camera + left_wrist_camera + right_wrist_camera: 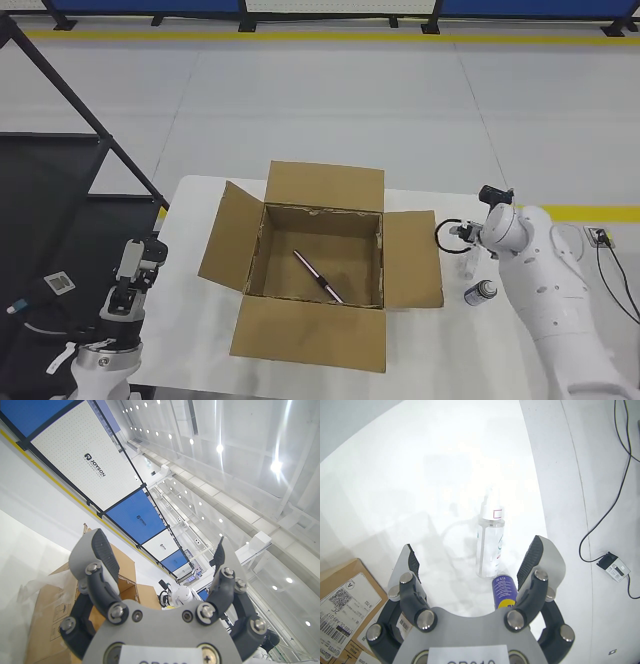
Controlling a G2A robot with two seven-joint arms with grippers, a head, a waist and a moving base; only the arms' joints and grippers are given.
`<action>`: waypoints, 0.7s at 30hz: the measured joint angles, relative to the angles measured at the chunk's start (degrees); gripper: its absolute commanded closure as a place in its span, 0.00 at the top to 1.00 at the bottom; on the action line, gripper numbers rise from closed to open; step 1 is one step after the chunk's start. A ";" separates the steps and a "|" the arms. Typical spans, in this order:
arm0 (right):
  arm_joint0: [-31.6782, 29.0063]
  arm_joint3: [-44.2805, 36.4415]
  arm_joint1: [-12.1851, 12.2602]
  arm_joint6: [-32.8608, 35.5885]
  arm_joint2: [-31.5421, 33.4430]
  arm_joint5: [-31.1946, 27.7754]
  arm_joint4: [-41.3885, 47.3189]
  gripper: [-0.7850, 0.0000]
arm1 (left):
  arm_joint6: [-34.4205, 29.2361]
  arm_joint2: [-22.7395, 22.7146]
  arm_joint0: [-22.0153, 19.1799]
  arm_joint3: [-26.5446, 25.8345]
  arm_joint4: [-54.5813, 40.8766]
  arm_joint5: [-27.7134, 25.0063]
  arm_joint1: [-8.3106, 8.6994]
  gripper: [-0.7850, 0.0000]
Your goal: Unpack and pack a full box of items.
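The white worktop (pixel 190 320) carries the brown cardboard box (pixel 310 332), flaps open. I judge it light and stiff, best gripped by a wall. Just beside it, below my right fingers (pixel 532 560), which are spread and empty, stand a clear plastic spray bottle (pixel 490 547) and a blue metal can (pixel 503 592). The bottle looks light and slippery, so I'd pinch it mid-body; the can looks rigid. A slim dark rod (pixel 318 276) lies inside the box, fiddly to pinch. My left fingers (pixel 102 552) are spread, holding nothing, pointing upward.
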 measured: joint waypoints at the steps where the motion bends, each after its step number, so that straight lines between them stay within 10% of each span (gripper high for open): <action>1: 0.59 1.57 -0.02 -0.31 -0.01 -0.49 0.16 0.88 | 0.00 0.00 0.00 0.00 0.00 0.00 0.00 1.00; 21: 6.68 17.95 -1.59 -3.44 -3.63 -5.19 1.31 0.48 | 0.00 0.00 0.00 0.00 0.00 0.00 0.00 1.00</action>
